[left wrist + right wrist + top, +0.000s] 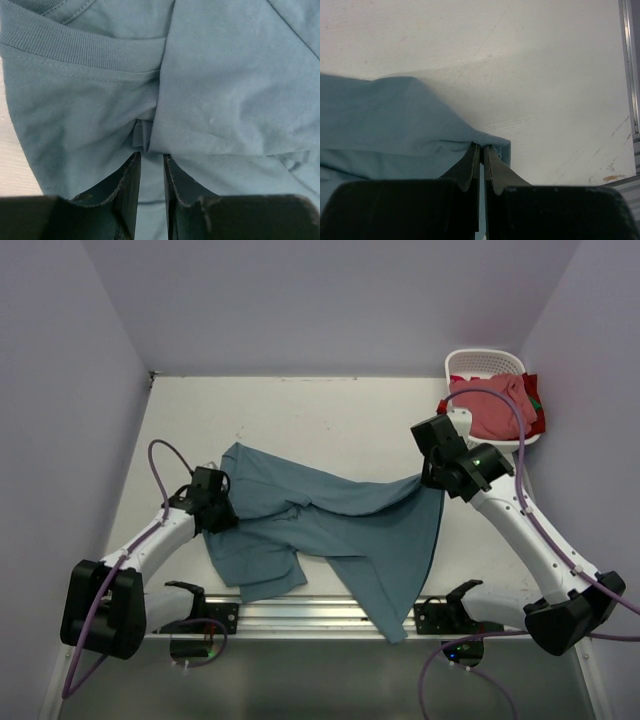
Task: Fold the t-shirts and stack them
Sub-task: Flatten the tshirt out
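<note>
In the top view, the teal-blue t-shirt is lying rumpled across the near half of the table, with 1 end hanging over the front edge. No fold is showing yet. The left gripper is pressing at its left side and the right gripper is lifting its right corner. The salmon-pink t-shirt is sitting bunched in the white slotted basket at the far right, so I judge both folds and the stacking are yet to be done. In the left wrist view, the left gripper is at a gathered pleat of the teal-blue t-shirt just below the ribbed neckband, with its fingers only narrowly apart. In the right wrist view, the right gripper is clamping a corner of the teal-blue t-shirt with its fingers almost touching, holding it above the bare table.
</note>
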Controlling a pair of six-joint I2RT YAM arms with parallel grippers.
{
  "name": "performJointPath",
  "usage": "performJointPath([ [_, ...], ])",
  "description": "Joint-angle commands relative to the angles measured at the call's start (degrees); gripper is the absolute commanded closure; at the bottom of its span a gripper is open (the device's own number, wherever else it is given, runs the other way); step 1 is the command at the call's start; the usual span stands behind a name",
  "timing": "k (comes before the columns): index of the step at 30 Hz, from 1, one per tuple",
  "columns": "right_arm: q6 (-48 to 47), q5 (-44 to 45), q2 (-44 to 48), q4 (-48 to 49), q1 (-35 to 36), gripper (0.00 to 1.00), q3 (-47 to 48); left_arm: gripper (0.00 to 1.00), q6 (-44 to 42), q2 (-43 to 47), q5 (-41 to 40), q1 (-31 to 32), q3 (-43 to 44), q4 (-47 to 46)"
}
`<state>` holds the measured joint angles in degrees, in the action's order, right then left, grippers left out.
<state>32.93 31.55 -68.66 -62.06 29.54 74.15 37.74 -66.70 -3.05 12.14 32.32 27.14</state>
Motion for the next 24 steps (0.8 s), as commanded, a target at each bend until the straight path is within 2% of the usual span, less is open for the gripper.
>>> performJointPath([
  [1, -0.76, -0.35, -0.33, 1.59, -0.36, 1.00, -0.23, 0.72, 1.29, -0.89, -1.08, 0.08, -0.24, -4.19],
  [11, -1.02, -0.70, -0.68, 1.68, -0.80, 1.00, -0.06, 0.70, 0.76, -4.67, -5.39, -0.01, 0.73, -7.36],
  [19, -1.11, -0.79, -0.42, 1.68, -0.98, 1.00, -0.41, 0.50, 0.41, -6.17, -7.32, -0.01, 0.91, -8.15],
  [22, -1.02, -0.97, -0.24, 1.59, -1.06, 1.00, -0.76, 0.50, -0.03, -6.16, -7.15, -0.01, 0.73, -8.50],
  [24, -1.02, -0.96, -0.15, 1.68, -1.24, 1.00, -0.85, 0.54, -0.29, -6.34, -6.45, -0.01, 0.47, -9.12],
])
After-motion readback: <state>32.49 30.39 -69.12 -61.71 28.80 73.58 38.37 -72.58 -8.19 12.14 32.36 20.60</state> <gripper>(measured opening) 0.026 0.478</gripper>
